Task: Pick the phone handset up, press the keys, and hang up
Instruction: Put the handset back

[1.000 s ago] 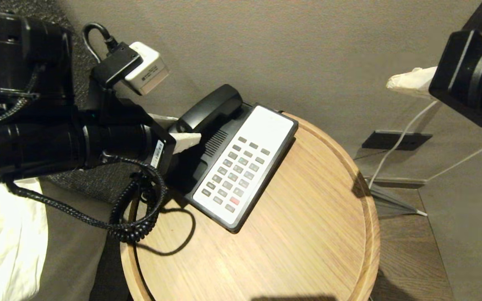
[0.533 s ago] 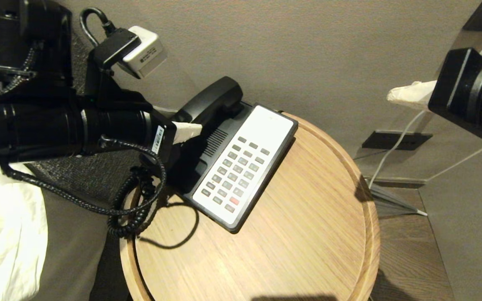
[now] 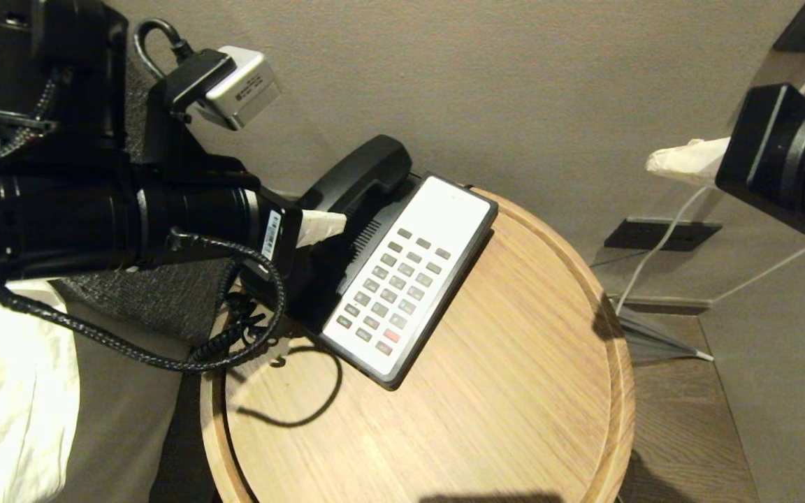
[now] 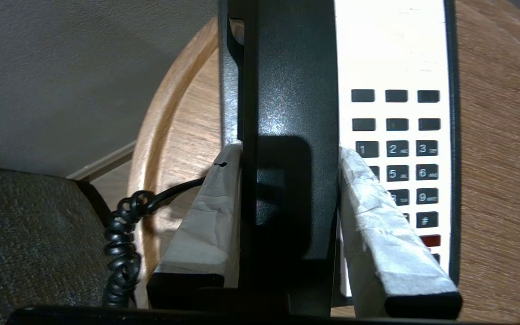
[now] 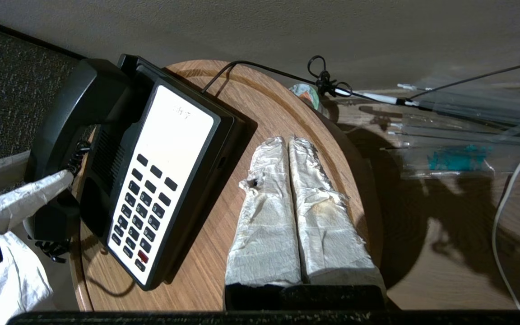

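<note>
The phone handset, glossy black, hangs tilted just above the cradle side of the black-and-white phone base. My left gripper is shut on its middle. In the left wrist view both white-wrapped fingers press the flanks of the phone handset, and the left gripper is seen from behind. The coiled cord dangles over the table's left rim. The keys lie uncovered, also visible as the keys. My right gripper is shut on nothing, hovering over the table to the right of the base.
The phone sits on a round wooden table with a raised rim, close to a wall. White bedding lies at the left. A white cable and a dark floor plate are at the right. A thin black cord runs behind the base.
My left gripper has carried the handset slightly right, toward the base. The coiled cord's loop has drawn up from the table edge. The right arm has sunk a little.
</note>
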